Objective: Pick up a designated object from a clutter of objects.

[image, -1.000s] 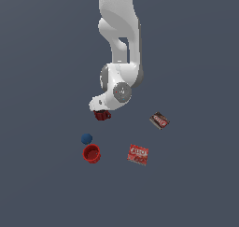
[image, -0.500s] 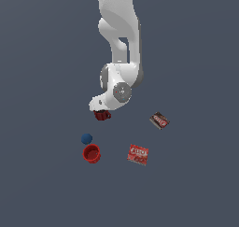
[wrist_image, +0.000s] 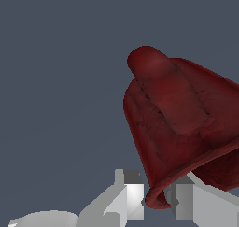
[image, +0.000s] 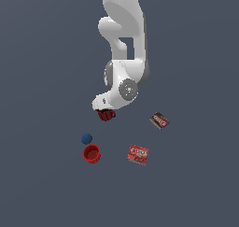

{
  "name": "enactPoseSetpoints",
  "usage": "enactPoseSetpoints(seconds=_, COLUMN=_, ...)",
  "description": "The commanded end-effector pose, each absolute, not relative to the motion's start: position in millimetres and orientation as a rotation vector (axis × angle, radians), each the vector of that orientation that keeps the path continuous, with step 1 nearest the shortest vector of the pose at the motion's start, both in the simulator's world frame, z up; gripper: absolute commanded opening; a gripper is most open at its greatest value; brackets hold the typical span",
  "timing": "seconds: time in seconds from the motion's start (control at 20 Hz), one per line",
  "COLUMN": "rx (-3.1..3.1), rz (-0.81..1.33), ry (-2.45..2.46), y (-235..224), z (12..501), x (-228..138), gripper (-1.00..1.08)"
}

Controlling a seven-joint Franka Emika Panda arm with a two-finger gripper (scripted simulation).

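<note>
The dark red mug (image: 107,115) sits just under the white hand of the arm, near the middle of the exterior view. In the wrist view the mug (wrist_image: 182,128) fills much of the picture, ribbed and tilted, with its handle toward the camera. My gripper (wrist_image: 158,198) is shut on the mug's rim, one finger (wrist_image: 133,193) outside the wall and the other finger (wrist_image: 186,200) inside. In the exterior view the gripper (image: 104,109) is mostly hidden by the hand. I cannot tell whether the mug touches the floor.
A little blue ball (image: 86,138) and a bright red handleless cup (image: 91,153) lie toward the exterior view's left, below the mug. A flat red packet (image: 138,154) and a flat brown packet (image: 159,120) lie toward the exterior view's right.
</note>
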State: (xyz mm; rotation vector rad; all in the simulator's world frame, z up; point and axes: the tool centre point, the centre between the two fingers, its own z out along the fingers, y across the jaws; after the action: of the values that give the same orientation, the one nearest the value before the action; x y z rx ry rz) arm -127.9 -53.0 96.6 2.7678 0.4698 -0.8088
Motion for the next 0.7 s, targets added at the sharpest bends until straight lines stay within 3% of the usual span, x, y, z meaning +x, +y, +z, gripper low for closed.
enactPoseSetpoints(seconds=0.0, rx=2.769, rz=-0.805, ry=0.471, y=-43, z=109, x=-122, gripper=-1.0)
enactPoseSetpoints(seconds=0.65, rx=2.771, rz=-0.807, ry=0.475, y=38, z=201, x=-78, gripper=-1.0)
